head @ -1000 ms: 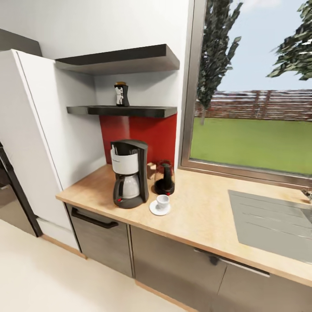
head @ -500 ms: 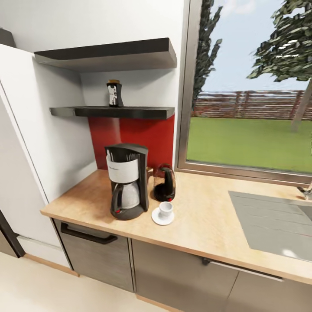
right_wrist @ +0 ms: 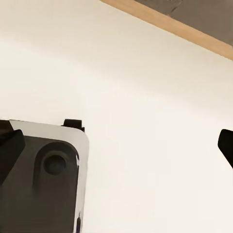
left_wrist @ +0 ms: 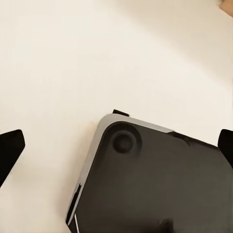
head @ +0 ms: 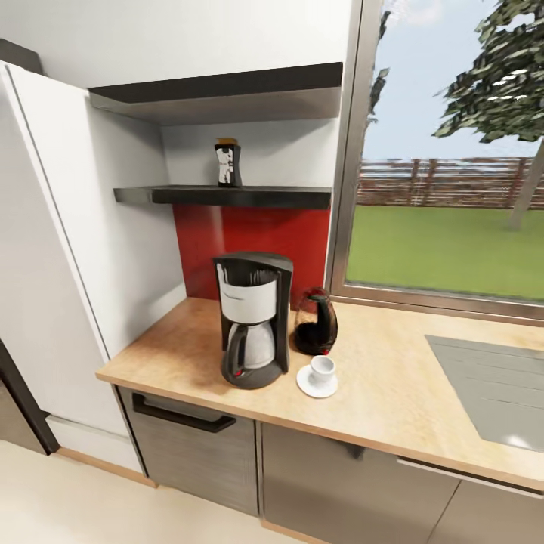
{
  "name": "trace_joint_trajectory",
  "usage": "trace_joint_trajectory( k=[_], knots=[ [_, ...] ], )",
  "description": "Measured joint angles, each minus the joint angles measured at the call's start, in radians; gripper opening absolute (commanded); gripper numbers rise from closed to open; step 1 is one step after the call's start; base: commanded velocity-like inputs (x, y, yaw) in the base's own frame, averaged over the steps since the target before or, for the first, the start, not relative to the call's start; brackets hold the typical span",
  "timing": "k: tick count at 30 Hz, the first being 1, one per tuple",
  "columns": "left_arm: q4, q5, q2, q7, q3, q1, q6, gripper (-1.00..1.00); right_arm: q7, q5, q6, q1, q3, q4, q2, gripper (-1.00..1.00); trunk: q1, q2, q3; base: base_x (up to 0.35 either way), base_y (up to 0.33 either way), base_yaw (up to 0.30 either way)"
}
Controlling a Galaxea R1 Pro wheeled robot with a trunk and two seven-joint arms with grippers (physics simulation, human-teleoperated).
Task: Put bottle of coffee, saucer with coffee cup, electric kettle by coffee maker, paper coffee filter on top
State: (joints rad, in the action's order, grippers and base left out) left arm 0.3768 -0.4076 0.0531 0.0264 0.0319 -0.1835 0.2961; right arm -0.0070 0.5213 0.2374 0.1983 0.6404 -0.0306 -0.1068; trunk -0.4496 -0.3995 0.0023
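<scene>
The black-and-white coffee maker (head: 253, 321) stands on the tan kitchen countertop (head: 393, 393). Just right of it sits the dark glass electric kettle (head: 316, 325). In front of the kettle, the white coffee cup (head: 323, 368) rests on the saucer (head: 308, 387). The bottle of coffee (head: 228, 162) stands on the black kitchen shelf (head: 257, 197) above. The paper coffee filter is out of view. My left gripper (left_wrist: 116, 148) and right gripper (right_wrist: 116, 145) are both open and hold nothing. They hang low over the cream floor beside my dark base (left_wrist: 155, 184).
A tall white cabinet (head: 53, 264) borders the counter's left end. A second black shelf (head: 219, 91) sits higher up. A window (head: 453, 189) and a grey sink drainboard (head: 491, 385) lie to the right. Grey drawers with a dark handle (head: 181, 414) run below.
The whole head view has shifted as the camera moved: the counter scene now sits further right and slightly closer. The things on the counter and shelf have kept their places.
</scene>
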Motion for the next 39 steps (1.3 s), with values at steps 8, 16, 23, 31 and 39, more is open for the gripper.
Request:
trace_joint_trajectory(
  k=[8, 16, 23, 31, 39],
  knots=[
    [-0.001, 0.0, 0.0, 0.0, 0.0, 0.0, 0.0, 1.0, 0.0, 0.0, 0.0, 0.0, 0.0, 0.0, -0.001, 1.0, 0.0, 0.0, 0.0, 0.001, 0.341, 0.0],
    [-0.003, 0.0, 0.0, 0.0, 0.001, 0.0, 0.001, 1.0, 0.0, 0.0, 0.0, 0.0, 0.0, 0.0, -0.001, 1.0, 0.0, 0.0, 0.0, 0.0, 0.341, 0.0],
    [-0.003, 0.0, 0.0, 0.0, 0.001, 0.0, 0.001, 1.0, 0.0, 0.001, 0.0, 0.0, 0.0, 0.0, -0.001, 1.0, 0.0, 0.0, 0.0, 0.0, 0.341, 0.0],
    [-0.004, 0.0, 0.0, 0.0, 0.001, 0.0, 0.001, 1.0, 0.0, 0.002, 0.0, 0.0, 0.0, 0.0, -0.002, 1.0, 0.0, 0.0, 0.0, 0.0, 0.342, -0.006],
    [-0.005, 0.0, 0.0, 0.0, 0.001, 0.0, 0.001, 1.0, 0.0, 0.036, 0.0, 0.0, 0.0, 0.0, -0.004, 1.0, 0.0, 0.0, 0.0, 0.0, 0.343, -0.189]
  ],
)
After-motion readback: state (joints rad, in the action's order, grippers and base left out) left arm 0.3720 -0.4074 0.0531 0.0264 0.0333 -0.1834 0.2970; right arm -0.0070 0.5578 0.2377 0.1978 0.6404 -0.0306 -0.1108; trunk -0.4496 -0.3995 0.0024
